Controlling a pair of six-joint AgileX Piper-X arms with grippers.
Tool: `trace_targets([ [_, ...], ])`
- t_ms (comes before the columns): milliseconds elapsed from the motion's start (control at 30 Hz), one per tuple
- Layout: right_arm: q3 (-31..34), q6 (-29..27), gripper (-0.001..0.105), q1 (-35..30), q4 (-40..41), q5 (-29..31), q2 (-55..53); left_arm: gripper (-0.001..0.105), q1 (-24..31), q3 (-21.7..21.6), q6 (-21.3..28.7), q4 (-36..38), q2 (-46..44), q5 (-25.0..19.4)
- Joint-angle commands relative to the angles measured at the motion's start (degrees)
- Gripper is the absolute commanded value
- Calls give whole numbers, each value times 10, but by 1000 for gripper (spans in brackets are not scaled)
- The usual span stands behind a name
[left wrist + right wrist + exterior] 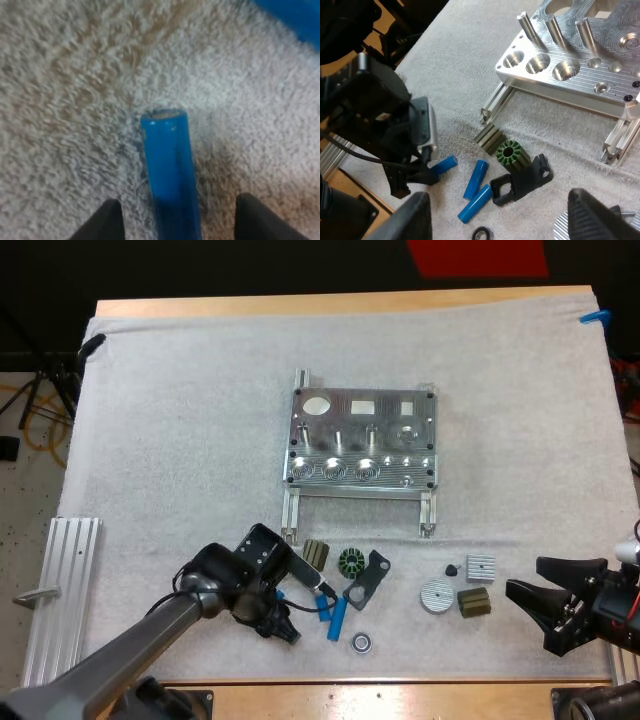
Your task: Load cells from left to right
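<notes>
left gripper (176,220) spread astride blue cylinder (167,160), right wrist view adds two cylinders (475,186)

The fixture (362,438) is seen as bright bare metal, finely grooved by machining; the mat (180,420) beneath it is shown as white, rough, fuzzy cloth; the blue cylinder (170,170) is rendered smooth and glossy; the black bracket (520,182) near the fixture is seen matt; the table (340,304) is edged in pale wood.

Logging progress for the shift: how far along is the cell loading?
Done: nothing; round holes in the fixture look empty. In hand: the open left gripper straddles one blue cylinder on the mat, ungripped. Left: loading it and two more cylinders nearby. Right gripper hangs open.
</notes>
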Motion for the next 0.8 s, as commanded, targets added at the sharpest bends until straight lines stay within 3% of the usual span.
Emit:
trace_targets([
  [0,-6,-2,58,0,-4,-2,0,49,0,-2,-1,0,17,-7],
  [133,-6,-2,58,0,-4,-2,0,46,0,-2,-10,0,54,-7],
  [467,-6,-2,58,0,-4,-2,0,0,0,-12,-8,12,64,-7],
  [600,-6,-2,58,0,-4,-1,0,0,0,-42,9,34,42,-7],
  [767,-6,-2,58,0,-4,-1,0,0,0,-101,92,75,-47,10],
])
